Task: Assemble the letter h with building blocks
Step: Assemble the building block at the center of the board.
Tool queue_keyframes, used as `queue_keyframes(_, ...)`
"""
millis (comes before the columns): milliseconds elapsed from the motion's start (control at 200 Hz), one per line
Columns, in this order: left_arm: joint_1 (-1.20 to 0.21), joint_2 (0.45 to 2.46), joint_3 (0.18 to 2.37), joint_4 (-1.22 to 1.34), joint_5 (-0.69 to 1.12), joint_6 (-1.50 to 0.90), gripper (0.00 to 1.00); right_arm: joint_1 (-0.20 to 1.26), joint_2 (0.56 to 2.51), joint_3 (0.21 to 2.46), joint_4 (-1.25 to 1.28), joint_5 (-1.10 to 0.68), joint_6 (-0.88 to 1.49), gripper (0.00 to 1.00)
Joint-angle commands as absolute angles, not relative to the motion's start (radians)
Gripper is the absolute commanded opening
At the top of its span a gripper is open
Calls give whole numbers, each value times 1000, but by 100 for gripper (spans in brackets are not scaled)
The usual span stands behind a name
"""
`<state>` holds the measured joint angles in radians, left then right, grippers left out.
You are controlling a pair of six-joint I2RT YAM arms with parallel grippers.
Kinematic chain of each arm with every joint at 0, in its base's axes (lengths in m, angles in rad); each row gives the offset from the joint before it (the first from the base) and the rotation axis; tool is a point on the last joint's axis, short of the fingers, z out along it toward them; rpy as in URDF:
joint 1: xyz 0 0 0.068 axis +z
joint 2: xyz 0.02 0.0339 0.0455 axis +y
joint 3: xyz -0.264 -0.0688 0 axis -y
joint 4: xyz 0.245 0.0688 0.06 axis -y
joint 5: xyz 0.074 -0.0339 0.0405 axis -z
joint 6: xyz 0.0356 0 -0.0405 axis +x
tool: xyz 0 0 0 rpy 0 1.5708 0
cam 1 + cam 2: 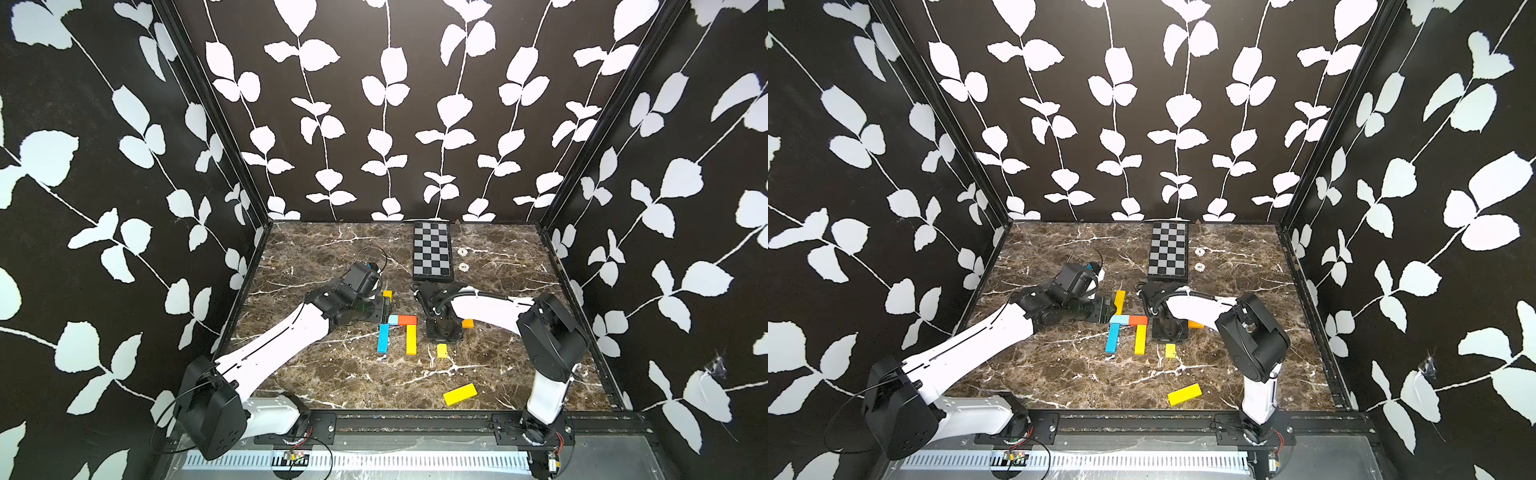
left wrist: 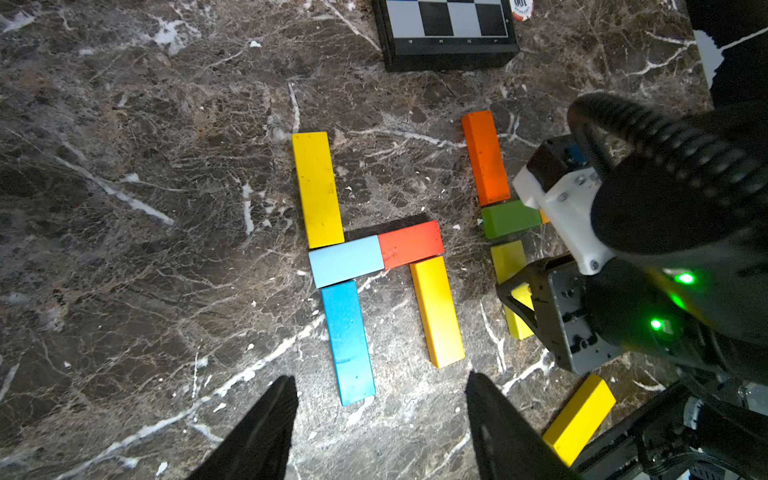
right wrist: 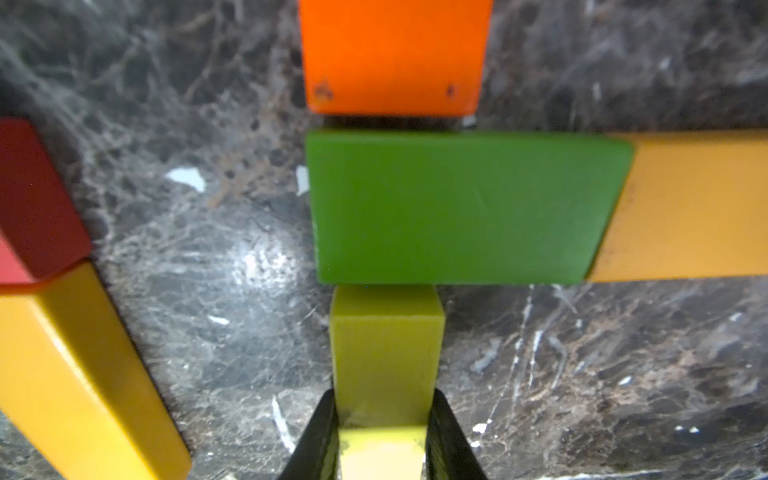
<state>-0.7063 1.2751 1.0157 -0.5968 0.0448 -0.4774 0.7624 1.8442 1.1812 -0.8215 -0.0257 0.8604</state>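
Paint glossy, body stiff, likely light: yellow block (image 3: 386, 345) could slip or pivot. Your right gripper (image 3: 382, 415) clenched across its narrow width, far end just beside green block (image 3: 465, 208), opposite orange block (image 3: 392, 54). Left gripper (image 2: 380, 380) spread, empty, near blue block (image 2: 349, 340). Take hold mid-length.

Both top views are bright, evenly lit and sharp. In the right wrist view the green block (image 3: 457, 208) is soft, probably too close to focus, and glare whitens a patch of the marble tabletop (image 3: 253, 266). Green lights (image 2: 685, 277) flare in the left wrist view, where the corners fall dim.
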Motion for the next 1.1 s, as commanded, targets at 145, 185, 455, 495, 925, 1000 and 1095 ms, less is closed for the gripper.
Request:
queue_keyframes(145,-707,1276,998,-581,58,-473,67,747,1870,1207,-810,12,870,27)
queue_keyframes(185,-707,1277,997,-580,58,-473,67,745,1873,1208,-810,11,868,27)
queue_keyframes(455,-707,1277,996,-581,63,-473,67,743,1881,1213,-805,-10,857,41)
queue_keyframes(495,-707,1276,998,-581,63,-474,67,744,1877,1212,-804,-9,856,45)
queue_keyframes(925,-707,1274,1013,-581,71,-476,67,828,1612,1228,-985,144,931,73)
queue_keyframes(1000,-707,1274,1018,-584,69,-472,67,868,1513,1207,-1046,190,998,74)
queue_keyframes(1095,-707,1269,1025,-584,62,-460,68,927,1397,1137,-1116,237,1132,75)
